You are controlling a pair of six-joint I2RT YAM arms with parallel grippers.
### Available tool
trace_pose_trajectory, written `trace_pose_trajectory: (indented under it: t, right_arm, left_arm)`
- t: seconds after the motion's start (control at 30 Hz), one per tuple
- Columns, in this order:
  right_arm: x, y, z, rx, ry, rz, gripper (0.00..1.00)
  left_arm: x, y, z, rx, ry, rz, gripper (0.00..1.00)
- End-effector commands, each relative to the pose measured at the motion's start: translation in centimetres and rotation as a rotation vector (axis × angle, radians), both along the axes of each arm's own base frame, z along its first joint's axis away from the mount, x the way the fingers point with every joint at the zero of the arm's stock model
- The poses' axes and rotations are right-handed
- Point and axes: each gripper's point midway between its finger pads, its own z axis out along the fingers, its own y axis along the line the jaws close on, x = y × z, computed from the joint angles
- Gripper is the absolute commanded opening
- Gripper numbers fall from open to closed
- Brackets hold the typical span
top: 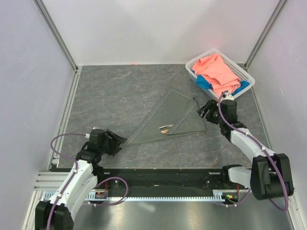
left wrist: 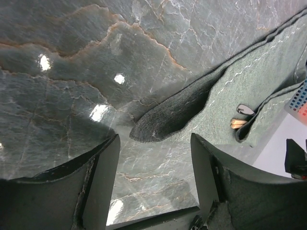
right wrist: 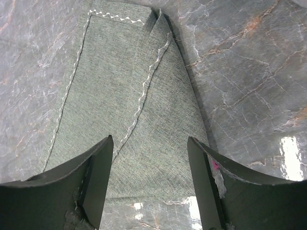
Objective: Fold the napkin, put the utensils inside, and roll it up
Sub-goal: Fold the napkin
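The left pincer (left wrist: 153,143) is hanging released, gripping nothing, its fingers spread just short of the napkin's (top: 172,117) near-left corner, which is lifting slightly off the desk (top: 120,96). The right pincer (right wrist: 149,143) is hovering equally slack and empty, straddling the napkin's right corner from above. The napkin is lying flat on the desk between the two pincers, folded into a triangle, with a flap covering the utensils. Only the fork's (left wrist: 245,109) end and the chopsticks' (left wrist: 237,123) tips are poking out along the flap's left edge.

Folding and loading are looking done, so rolling is probably coming next, and that is where trouble is waiting. The cloth is thin and layered, so a pincer closing at a corner is risking catching only the top layer, which would peel the fold open instead of starting a roll. The utensils are sitting close to the flap's open edge, so any tug or tilt is threatening to slide them out, the smooth chopsticks first. One pincer pulling ahead of the other would be skewing the roll. The white basket (top: 247,76), just beyond the napkin's far right corner, is standing where a wide right-arm swing could knock it.
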Motion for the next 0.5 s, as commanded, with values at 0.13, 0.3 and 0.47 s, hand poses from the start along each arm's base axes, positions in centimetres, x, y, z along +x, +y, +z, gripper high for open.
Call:
trace_pose_trajectory:
  t: [0.13,0.3,0.47]
  right_arm:
    - [0.6,0.7,0.6,0.036,-0.038,0.024,0.72]
    - [0.8,0.9,0.6,0.037,-0.036,0.034,0.72]
    - [0.8,0.9,0.6,0.037,-0.036,0.035,0.72]
  left_arm:
    - [-0.1,0.7,-0.1,0.026,0.018,0.036,0.71]
    - [-0.2,-0.6,-1.1,-0.058,0.034,0.024,0.7]
    - [0.2,-0.7,-1.0,-0.068,0.002,0.02,0.65]
